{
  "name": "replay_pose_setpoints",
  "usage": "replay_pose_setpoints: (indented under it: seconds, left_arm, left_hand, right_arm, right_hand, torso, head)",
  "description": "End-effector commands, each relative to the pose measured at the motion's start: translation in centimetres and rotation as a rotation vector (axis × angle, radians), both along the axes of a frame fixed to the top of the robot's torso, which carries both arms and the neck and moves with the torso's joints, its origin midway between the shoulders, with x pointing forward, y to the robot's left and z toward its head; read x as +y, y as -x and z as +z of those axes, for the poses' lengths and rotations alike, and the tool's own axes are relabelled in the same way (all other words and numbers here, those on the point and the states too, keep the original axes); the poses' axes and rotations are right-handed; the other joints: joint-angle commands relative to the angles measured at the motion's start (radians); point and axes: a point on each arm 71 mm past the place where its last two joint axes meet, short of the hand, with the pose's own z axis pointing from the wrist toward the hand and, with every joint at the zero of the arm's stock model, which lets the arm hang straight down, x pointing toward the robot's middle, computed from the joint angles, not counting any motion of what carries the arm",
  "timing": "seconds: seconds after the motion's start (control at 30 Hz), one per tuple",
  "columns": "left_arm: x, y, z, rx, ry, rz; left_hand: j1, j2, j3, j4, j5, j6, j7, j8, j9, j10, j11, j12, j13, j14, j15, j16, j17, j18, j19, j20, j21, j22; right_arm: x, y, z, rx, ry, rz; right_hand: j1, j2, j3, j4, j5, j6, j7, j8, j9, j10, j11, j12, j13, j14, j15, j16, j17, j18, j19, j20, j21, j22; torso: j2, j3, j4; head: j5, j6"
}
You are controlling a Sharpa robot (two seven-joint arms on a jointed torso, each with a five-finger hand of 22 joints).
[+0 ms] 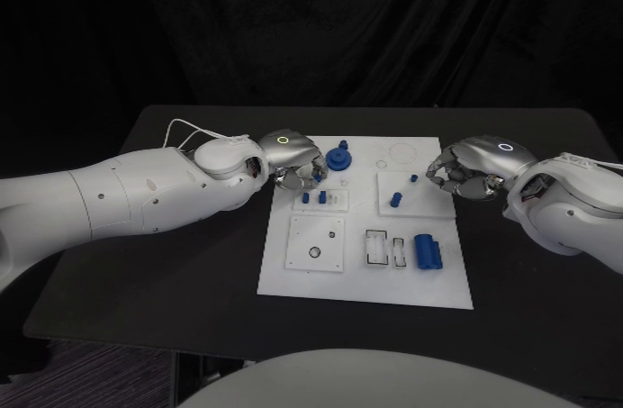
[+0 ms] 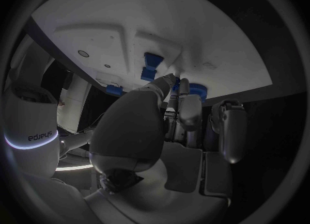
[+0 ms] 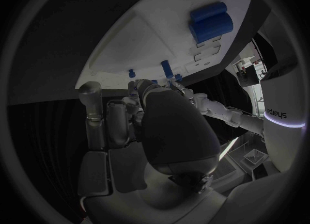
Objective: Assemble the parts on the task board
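Observation:
The white task board lies in the middle of the black table. My left hand hovers over its far left corner, fingers curled down beside a blue round part and two small blue pegs. In the left wrist view its fingertips reach down by the pegs; the fingers hide whether they hold anything. My right hand hangs at the board's far right edge, holding nothing I can see, close to a blue peg and a tiny blue piece. The right wrist view shows that peg.
Two blue blocks lie side by side on the board's near right part, also seen as blocks from the right wrist. Beside them are rectangular slots and a raised square plate with a hole. Bare table surrounds the board.

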Motion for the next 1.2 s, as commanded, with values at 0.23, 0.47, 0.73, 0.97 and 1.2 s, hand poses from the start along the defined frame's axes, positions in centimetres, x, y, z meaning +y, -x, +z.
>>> replay_pose_setpoints:
  seconds: [0.23,0.47,0.73,0.97,1.2]
  left_arm:
    - [-0.2,0.2,0.1,-0.026,0.027,-0.004]
    - [-0.2,0.3,-0.1,-0.007,0.013,0.001]
    - [-0.1,0.1,-0.5,0.016,-0.008,0.015]
    - [-0.1,0.1,-0.9,0.031,-0.018,0.023]
    - [-0.2,0.1,-1.2,0.041,-0.024,0.027]
  left_hand:
    - [-0.005,0.005,0.004,0.006,0.007,-0.012,0.001,-0.007,-0.001,0.013,0.000,-0.004,-0.002,-0.006,0.000,-0.003,0.002,0.004,0.013,-0.003,-0.002,0.208]
    - [-0.005,0.004,0.003,0.006,0.007,-0.014,0.001,-0.008,-0.002,0.014,0.000,-0.005,-0.002,-0.008,0.001,-0.006,-0.005,0.005,0.011,-0.003,-0.006,0.207]
    - [-0.008,0.005,0.003,0.008,0.004,-0.015,0.002,-0.009,-0.002,0.013,0.002,-0.008,-0.003,-0.014,0.002,-0.014,-0.018,0.006,0.007,-0.002,-0.012,0.205]
    - [-0.007,0.005,0.003,0.007,0.003,-0.016,0.002,-0.009,-0.003,0.012,0.001,-0.009,-0.004,-0.017,0.002,-0.016,-0.022,0.007,0.006,-0.002,-0.015,0.204]
    - [-0.006,0.004,0.004,0.005,0.002,-0.019,0.002,-0.010,-0.003,0.013,0.002,-0.010,-0.005,-0.021,0.003,-0.020,-0.028,0.007,0.004,-0.001,-0.018,0.203]
  right_arm:
    - [-0.2,0.0,-0.2,0.007,0.009,-0.021]
    - [-0.2,0.0,-0.2,0.013,0.013,-0.023]
    - [-0.2,-0.1,-0.4,0.025,0.023,-0.031]
    - [-0.2,-0.1,-0.4,0.031,0.028,-0.035]
    - [-0.2,-0.1,-0.4,0.035,0.031,-0.037]
  right_hand:
    - [0.003,-0.003,0.006,0.002,0.000,0.001,0.000,0.003,0.001,-0.009,-0.001,-0.007,-0.003,-0.009,0.002,-0.006,0.050,0.007,-0.008,0.001,-0.005,0.089]
    - [0.003,-0.002,0.007,0.002,0.000,0.000,0.001,0.002,0.001,-0.011,0.000,-0.007,-0.004,-0.010,0.002,-0.006,0.050,0.007,-0.009,0.001,-0.006,0.089]
    - [0.003,-0.001,0.008,0.002,0.000,-0.001,0.001,0.001,0.001,-0.015,0.000,-0.009,-0.007,-0.013,0.002,-0.008,0.047,0.008,-0.013,0.001,-0.012,0.087]
    - [0.003,-0.001,0.008,0.002,-0.001,-0.002,0.001,0.001,0.001,-0.020,0.000,-0.011,-0.010,-0.016,0.002,-0.011,0.043,0.009,-0.017,0.001,-0.017,0.085]
    - [0.003,-0.002,0.009,0.002,-0.001,-0.003,0.001,0.000,0.000,-0.023,0.001,-0.012,-0.012,-0.018,0.003,-0.012,0.042,0.010,-0.020,0.001,-0.021,0.085]
  torso:
    - [-0.001,0.0006,0.0007]
    - [-0.001,-0.0003,0.0008]
    - [0.000,0.0003,0.0002]
    - [0.000,0.0010,0.0003]
    - [0.000,0.0004,-0.0006]
  head:
    - [-0.001,0.000]
    - [0.001,0.000]
    - [0.001,0.000]
    - [0.001,0.000]
    - [0.001,0.000]
